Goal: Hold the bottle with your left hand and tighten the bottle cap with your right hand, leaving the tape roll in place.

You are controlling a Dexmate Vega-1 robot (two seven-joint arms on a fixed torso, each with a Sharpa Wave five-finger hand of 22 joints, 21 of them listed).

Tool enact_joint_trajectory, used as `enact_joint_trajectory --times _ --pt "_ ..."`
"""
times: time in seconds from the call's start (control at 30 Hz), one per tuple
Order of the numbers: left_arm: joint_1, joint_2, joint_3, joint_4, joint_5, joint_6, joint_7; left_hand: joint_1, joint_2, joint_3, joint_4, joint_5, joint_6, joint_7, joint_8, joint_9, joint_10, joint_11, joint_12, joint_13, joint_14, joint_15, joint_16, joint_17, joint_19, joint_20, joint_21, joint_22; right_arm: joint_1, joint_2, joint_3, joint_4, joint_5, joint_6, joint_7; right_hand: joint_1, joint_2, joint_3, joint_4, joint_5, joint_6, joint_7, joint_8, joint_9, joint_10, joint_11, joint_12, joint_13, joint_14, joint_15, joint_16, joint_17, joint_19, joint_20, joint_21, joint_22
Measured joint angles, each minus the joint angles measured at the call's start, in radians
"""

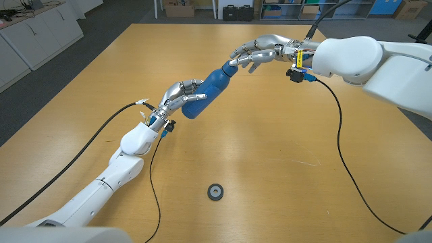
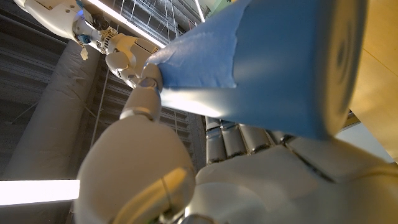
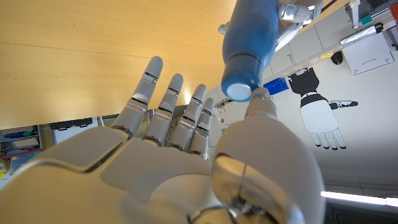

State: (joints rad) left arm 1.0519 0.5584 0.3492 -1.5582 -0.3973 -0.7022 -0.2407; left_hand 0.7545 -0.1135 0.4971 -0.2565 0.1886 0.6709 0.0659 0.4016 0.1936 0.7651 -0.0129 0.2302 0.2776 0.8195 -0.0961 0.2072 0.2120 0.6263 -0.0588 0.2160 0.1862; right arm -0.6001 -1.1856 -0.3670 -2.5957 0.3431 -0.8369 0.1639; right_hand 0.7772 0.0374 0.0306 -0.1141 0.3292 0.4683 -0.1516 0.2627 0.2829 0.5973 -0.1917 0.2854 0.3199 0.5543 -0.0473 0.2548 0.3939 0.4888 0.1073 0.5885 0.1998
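Observation:
A blue bottle [image 1: 209, 91] hangs tilted above the table, its base gripped by my left hand [image 1: 177, 98] and its neck pointing toward the far right. In the left wrist view the bottle's body [image 2: 280, 62] lies across my left hand [image 2: 186, 180]. My right hand [image 1: 260, 54] is at the cap end [image 1: 231, 65]. In the right wrist view the fingers [image 3: 168, 106] of my right hand [image 3: 186, 162] stand spread beside the cap [image 3: 238, 90]. The thumb tip touches the cap's edge, and the cap is not clasped.
A small black tape roll [image 1: 215, 192] lies flat on the wooden table [image 1: 283, 175] near the front middle, well below both hands. Black cables trail from both wrists across the table. Cabinets and boxes stand beyond the far edge.

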Motion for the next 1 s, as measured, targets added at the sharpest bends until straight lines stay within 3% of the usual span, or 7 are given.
enact_joint_trajectory --times 0.2,0.43,0.57,0.73,1.0 --pt "0.003 -0.001 -0.003 -0.005 0.003 0.002 0.003 0.000 0.000 0.000 0.000 0.000 0.000 0.000 0.001 0.000 0.000 0.000 -0.001 0.004 0.000 0.000 0.000 0.000 0.000 0.000 0.000 0.000 0.007 0.004 0.000 -0.002 -0.002 -0.008 0.020 0.000 0.000 0.000 0.000 -0.005 -0.001 0.001 -0.001 0.000 0.012 0.012 0.000 -0.005 0.013 -0.001 0.001 -0.005 0.009 -0.002 0.008 0.000" --pt "0.007 -0.001 -0.006 -0.012 0.007 0.005 0.006 0.000 0.000 0.000 0.000 -0.001 0.003 0.003 0.001 0.000 0.000 0.000 -0.002 0.003 0.000 0.000 0.000 0.000 0.000 0.000 0.000 0.000 -0.016 0.011 0.034 0.005 0.022 0.005 0.026 -0.009 0.008 -0.007 0.007 -0.026 -0.069 0.040 -0.035 -0.005 -0.039 0.049 -0.023 -0.023 -0.007 0.026 -0.007 -0.016 0.020 0.006 0.008 0.000" --pt "0.008 -0.002 -0.006 -0.013 0.008 0.006 0.007 0.000 0.000 0.000 0.000 -0.003 0.003 0.003 0.001 0.000 0.000 0.000 -0.002 0.003 0.000 0.000 0.000 -0.001 0.000 0.000 0.000 0.000 -0.024 0.011 0.048 0.010 0.037 0.014 0.032 -0.014 0.010 -0.007 0.007 -0.030 -0.071 0.044 -0.035 -0.005 -0.045 0.048 -0.031 -0.028 -0.007 0.026 -0.011 -0.018 0.029 0.015 0.008 0.000" --pt "0.008 -0.003 -0.006 -0.013 0.008 0.007 0.009 0.000 0.000 0.000 0.000 0.000 0.003 0.003 0.001 0.000 0.000 0.000 -0.002 0.003 0.000 0.000 0.000 0.000 0.000 0.000 0.000 0.000 -0.017 0.010 0.050 0.012 0.048 0.017 0.049 -0.016 0.008 -0.007 0.007 -0.038 -0.028 0.039 -0.024 -0.009 -0.002 0.029 -0.018 -0.037 0.033 0.018 0.001 -0.026 0.041 0.019 0.015 0.000" --pt "0.008 -0.003 -0.009 -0.013 0.012 0.014 0.016 0.000 0.000 0.000 0.000 0.000 0.003 0.003 0.001 0.000 0.006 0.006 -0.002 0.003 0.000 0.000 0.000 0.000 0.000 0.000 0.000 0.000 0.017 0.001 0.037 0.019 0.055 0.018 0.079 -0.028 -0.004 -0.011 0.011 -0.051 -0.038 0.056 -0.031 -0.009 -0.011 0.047 -0.023 -0.046 0.034 0.028 0.001 -0.032 0.051 0.034 0.015 -0.005"
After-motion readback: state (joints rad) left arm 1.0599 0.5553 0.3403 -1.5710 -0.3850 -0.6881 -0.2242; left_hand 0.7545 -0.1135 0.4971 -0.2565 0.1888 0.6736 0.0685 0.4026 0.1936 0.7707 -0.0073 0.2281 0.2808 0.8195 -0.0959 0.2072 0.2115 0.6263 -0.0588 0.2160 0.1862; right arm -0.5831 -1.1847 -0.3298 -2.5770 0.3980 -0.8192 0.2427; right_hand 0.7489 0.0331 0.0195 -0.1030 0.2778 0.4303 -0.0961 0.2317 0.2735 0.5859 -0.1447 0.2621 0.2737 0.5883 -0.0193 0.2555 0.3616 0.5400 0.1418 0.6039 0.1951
